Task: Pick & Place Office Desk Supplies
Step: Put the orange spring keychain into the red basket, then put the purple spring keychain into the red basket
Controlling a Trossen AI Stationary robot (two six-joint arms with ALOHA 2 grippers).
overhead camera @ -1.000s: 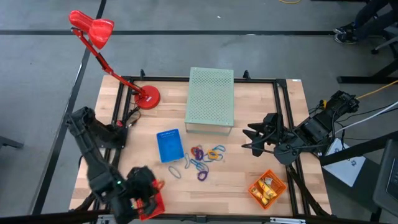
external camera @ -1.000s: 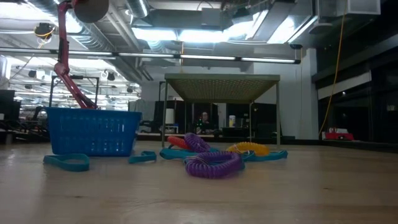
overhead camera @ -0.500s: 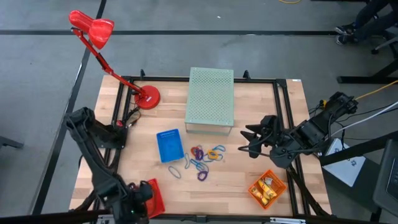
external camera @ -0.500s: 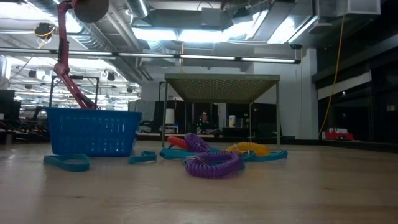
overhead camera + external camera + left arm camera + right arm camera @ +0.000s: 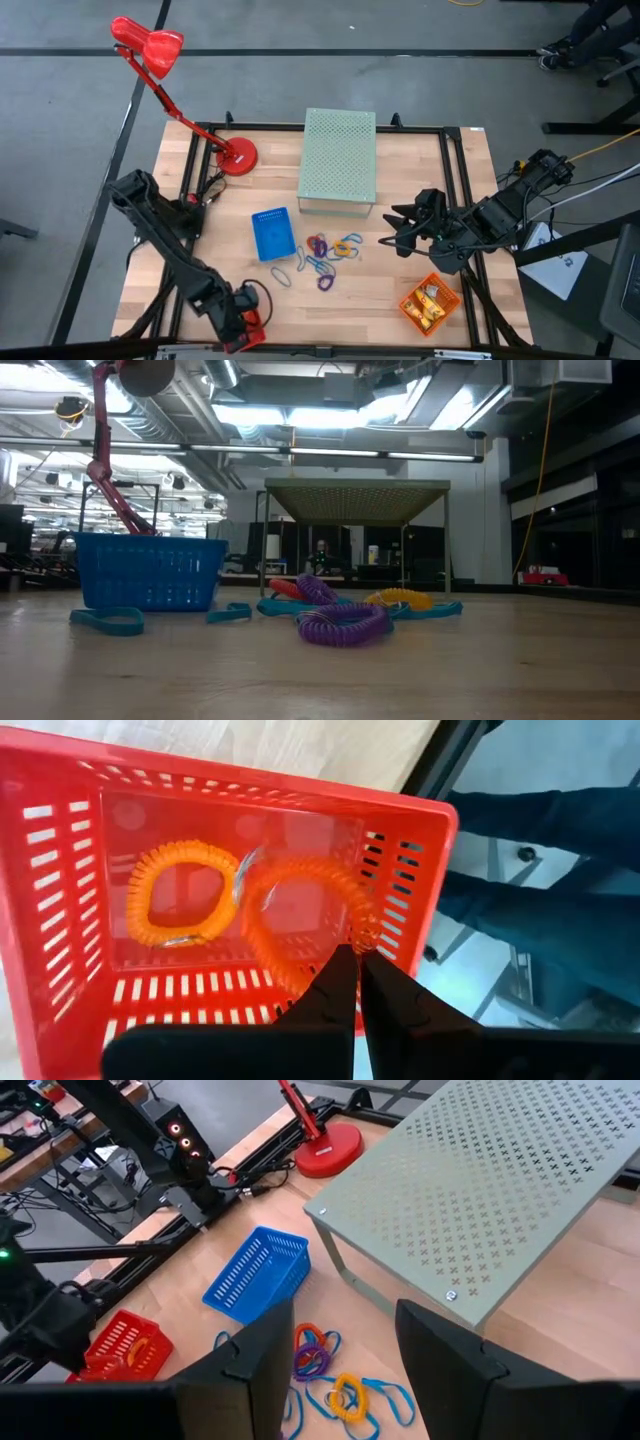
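Note:
Several loose coil loops, purple, red, orange and blue (image 5: 325,255), lie in a pile at mid-table, seen also in the low view (image 5: 343,625) and the right wrist view (image 5: 320,1355). My left gripper (image 5: 243,322) (image 5: 358,960) is down in the red mesh basket (image 5: 250,790) at the near left corner, shut on one of two orange coil loops; the other orange loop (image 5: 185,905) lies on the basket floor. My right gripper (image 5: 388,232) (image 5: 345,1325) hovers open to the right of the pile, touching nothing. Yellow-orange pieces sit in the orange basket (image 5: 430,303). My left gripper pinches an orange coil loop at its rim (image 5: 364,936) between the two fingertips, coming from above into the red basket. The rest of that loop (image 5: 290,920) curves away over the basket floor; whether it rests there I cannot tell.
A blue mesh basket (image 5: 272,233) (image 5: 150,570) stands left of the pile. The pale green perforated box (image 5: 339,158) (image 5: 480,1190) stands behind it toward the far edge. A red desk lamp's base (image 5: 235,155) sits at the far left. Bare wood lies along the near edge.
My left arm has stretched out and gone down over the red basket at the near left corner. My right gripper has drifted a little toward the table's left, closer to the pile of loops, staying open. The pile has kept still.

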